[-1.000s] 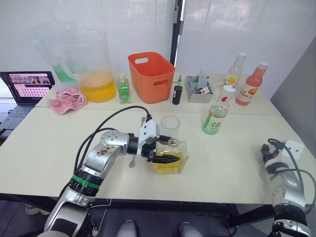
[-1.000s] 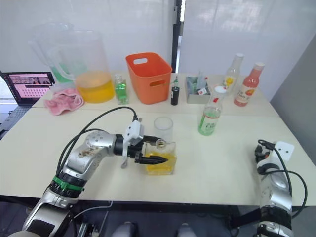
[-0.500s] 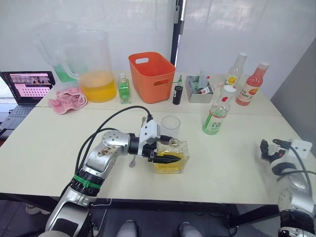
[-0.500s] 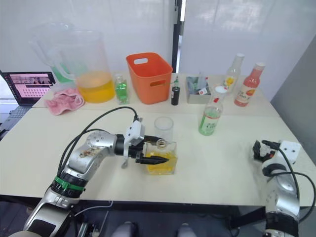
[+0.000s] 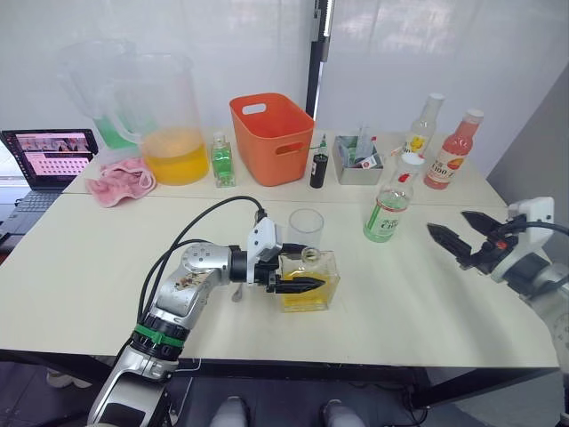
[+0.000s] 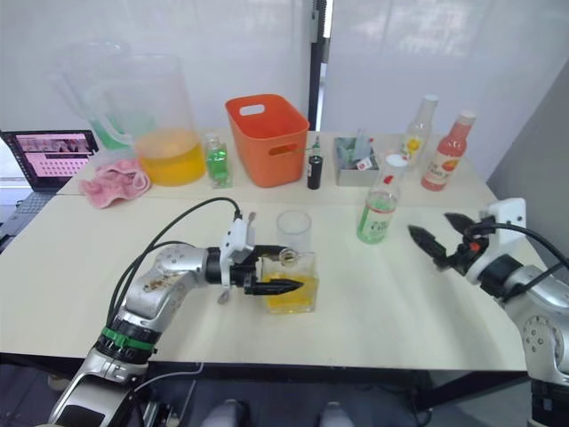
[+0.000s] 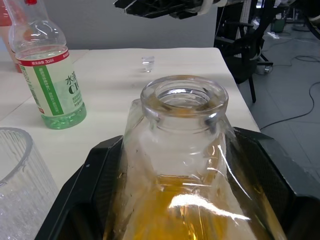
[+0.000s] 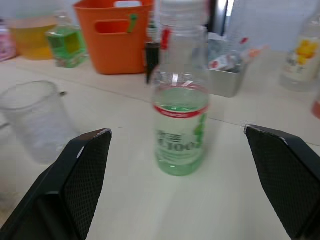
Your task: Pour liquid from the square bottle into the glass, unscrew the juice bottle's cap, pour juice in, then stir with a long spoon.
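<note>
While the left gripper [image 5: 298, 285] clamped the squat square clear-glass bottle of yellow-orange liquid [image 5: 310, 281] on the table's near centre, stopper off, the small clear tumbler [image 5: 306, 229] stood just behind. Right gripper [image 5: 459, 233] hung open, facing the green-labelled juice bottle [image 5: 388, 210]. Best: lift clear, tip slowly over the tumbler's rim.

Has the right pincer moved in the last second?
Yes. The right pincer has risen from the table's near right corner and swung inward, now open and facing the juice bottle, which stands where it did.
</note>
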Controlling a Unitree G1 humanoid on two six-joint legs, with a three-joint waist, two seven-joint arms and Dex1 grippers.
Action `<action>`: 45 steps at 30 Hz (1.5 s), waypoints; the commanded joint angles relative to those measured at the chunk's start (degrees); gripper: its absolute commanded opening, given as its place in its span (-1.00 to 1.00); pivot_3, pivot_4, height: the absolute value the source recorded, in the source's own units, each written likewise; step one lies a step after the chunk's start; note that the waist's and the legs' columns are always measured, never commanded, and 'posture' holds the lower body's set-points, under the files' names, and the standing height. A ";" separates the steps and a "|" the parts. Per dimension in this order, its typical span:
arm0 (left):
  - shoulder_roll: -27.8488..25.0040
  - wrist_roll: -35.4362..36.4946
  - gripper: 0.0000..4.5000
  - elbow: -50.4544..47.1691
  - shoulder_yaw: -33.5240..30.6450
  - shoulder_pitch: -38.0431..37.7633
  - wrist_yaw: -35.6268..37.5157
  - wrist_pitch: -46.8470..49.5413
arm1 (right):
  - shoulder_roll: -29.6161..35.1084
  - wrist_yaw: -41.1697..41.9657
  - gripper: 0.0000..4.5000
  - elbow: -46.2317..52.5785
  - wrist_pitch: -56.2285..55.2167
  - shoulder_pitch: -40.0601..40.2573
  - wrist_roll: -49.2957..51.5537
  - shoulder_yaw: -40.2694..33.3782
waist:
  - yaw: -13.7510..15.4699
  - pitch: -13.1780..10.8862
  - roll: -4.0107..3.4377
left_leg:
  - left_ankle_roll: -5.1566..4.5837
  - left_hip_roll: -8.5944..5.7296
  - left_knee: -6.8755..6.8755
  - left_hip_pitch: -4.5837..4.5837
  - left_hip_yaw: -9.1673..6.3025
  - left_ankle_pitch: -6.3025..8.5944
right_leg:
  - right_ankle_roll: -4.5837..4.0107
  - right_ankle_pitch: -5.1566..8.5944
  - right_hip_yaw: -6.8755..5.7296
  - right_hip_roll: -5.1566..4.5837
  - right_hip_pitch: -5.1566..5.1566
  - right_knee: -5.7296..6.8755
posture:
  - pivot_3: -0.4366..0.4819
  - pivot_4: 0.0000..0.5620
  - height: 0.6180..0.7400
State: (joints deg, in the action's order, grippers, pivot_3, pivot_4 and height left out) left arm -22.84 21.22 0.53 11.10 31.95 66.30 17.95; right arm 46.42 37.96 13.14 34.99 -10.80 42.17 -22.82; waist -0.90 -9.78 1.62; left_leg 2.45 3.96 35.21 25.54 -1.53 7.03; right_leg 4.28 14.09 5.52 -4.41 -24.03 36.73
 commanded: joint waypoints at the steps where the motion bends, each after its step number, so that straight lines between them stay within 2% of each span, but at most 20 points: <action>1: -2.16 4.64 0.25 -4.81 -4.47 0.35 -0.05 3.13 | 2.34 3.64 1.00 5.11 3.70 -1.64 3.93 1.01 | -0.42 -0.02 0.02 | 0.00 0.00 -0.01 0.02 0.01 0.00 | 0.00 0.00 0.00 0.00 -0.04 0.01 | -0.05 -0.47 0.40; 5: -4.56 6.78 0.25 -7.16 -6.96 -0.83 -0.01 4.23 | 1.73 3.01 1.00 6.08 7.60 -6.68 7.49 2.17 | -1.44 -0.13 0.03 | -0.01 0.03 -0.10 0.03 0.00 0.00 | -0.02 0.00 0.01 0.02 -0.15 0.04 | -0.05 -0.47 0.40; 8: -8.19 10.77 0.25 -10.20 -9.91 -1.44 0.14 10.08 | 3.74 7.07 1.00 8.73 10.82 -8.10 10.26 4.47 | -1.42 -0.15 0.06 | 0.00 0.03 -0.16 0.09 -0.02 0.00 | 0.03 0.01 -0.02 0.02 -0.16 0.03 | -0.05 -0.47 0.40; 14: -13.25 17.54 0.25 -12.86 -16.15 0.05 -2.51 19.24 | 4.31 9.18 1.00 9.81 12.29 -9.15 10.43 6.94 | -1.11 -0.22 0.15 | -0.01 0.02 -0.21 0.21 -0.03 0.00 | 0.31 -0.06 -0.06 0.00 -0.25 -0.01 | -0.05 -0.47 0.40; 19: -17.32 17.33 0.25 -8.37 -20.26 3.30 -4.24 20.65 | 4.53 9.98 1.00 9.36 11.86 -9.57 9.95 7.49 | -1.10 -0.30 0.30 | 0.00 0.03 -0.16 0.22 -0.04 0.00 | 0.06 0.07 -0.06 0.02 -0.27 0.02 | -0.05 -0.47 0.40; 24: -21.26 13.80 0.25 -4.18 -19.51 6.30 -4.02 18.31 | 4.40 10.43 1.00 8.18 10.75 -10.77 8.96 7.34 | -1.35 -0.38 0.43 | 0.00 0.03 -0.21 0.22 -0.03 0.00 | 0.07 0.06 -0.07 0.01 -0.30 0.01 | -0.05 -0.47 0.40; 28: -21.79 6.14 0.25 3.34 -16.42 12.07 -4.99 10.19 | 3.51 10.11 1.00 10.32 10.92 -9.78 9.46 7.02 | -0.88 -0.46 0.57 | 0.00 0.03 -0.24 0.29 -0.09 0.00 | 0.31 -0.08 -0.16 0.02 -0.35 0.02 | -0.05 -0.47 0.40; 32: -20.19 1.22 0.25 8.97 -13.75 16.00 -5.58 4.13 | 2.62 8.61 1.00 12.29 11.20 -8.51 9.93 6.49 | -0.09 -0.51 0.66 | 0.00 0.03 -0.20 0.38 -0.09 0.00 | 0.31 -0.10 -0.16 0.01 -0.38 -0.01 | -0.05 -0.47 0.40; 37: -14.78 -7.18 0.25 19.48 -9.02 22.66 -8.23 -7.00 | 2.52 6.19 1.00 15.20 11.00 -5.05 9.71 3.56 | 0.96 -0.52 0.66 | 0.00 0.01 -0.16 0.55 -0.15 0.00 | 0.35 -0.12 -0.23 0.01 -0.43 -0.05 | -0.05 -0.47 0.40; 45: -7.16 -14.68 0.25 37.14 -6.77 30.78 -11.14 -26.53 | 2.82 3.74 1.00 17.26 9.84 -1.01 8.01 -0.32 | 1.16 -0.54 0.71 | 0.00 0.01 -0.08 0.68 -0.17 0.00 | 0.29 -0.21 -0.23 0.02 -0.51 -0.03 | -0.05 -0.47 0.40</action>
State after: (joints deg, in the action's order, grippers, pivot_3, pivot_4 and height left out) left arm -30.32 6.65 37.73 5.94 58.41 57.10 -2.22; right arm 49.11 42.40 28.23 46.44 -12.01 50.51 -21.13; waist 0.26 -10.32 2.32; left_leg 2.45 3.97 35.13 26.21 -1.70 7.02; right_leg 4.56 13.88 5.29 -4.39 -24.53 36.69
